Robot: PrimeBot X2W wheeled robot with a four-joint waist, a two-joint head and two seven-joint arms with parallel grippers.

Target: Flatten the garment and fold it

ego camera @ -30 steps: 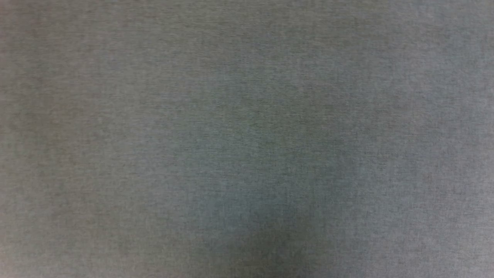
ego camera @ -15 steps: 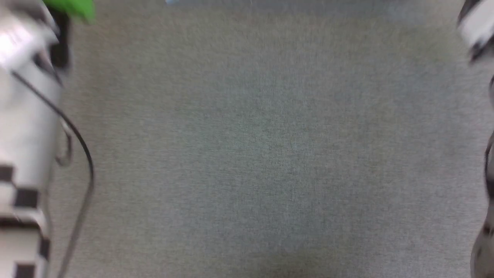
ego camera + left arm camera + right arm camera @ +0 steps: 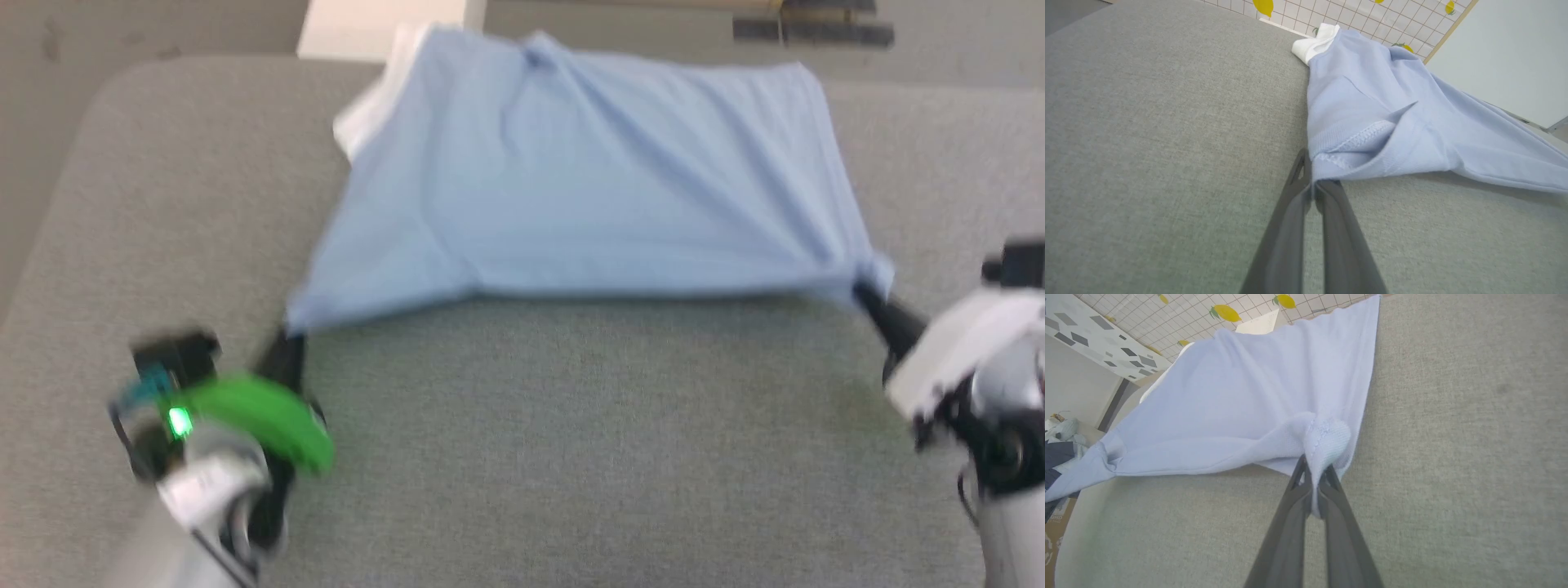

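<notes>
Head camera has lifted off the bare grey surface (image 3: 571,457) onto the garment (image 3: 588,180), stretched between left gripper (image 3: 288,341) and right gripper (image 3: 864,296) — each clamped on a near corner — flattening apparently under way.

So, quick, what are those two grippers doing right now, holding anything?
The left gripper is closed, pinching one near corner of the light blue shirt.
The right gripper is closed, pinching the shirt's other near corner.
</notes>
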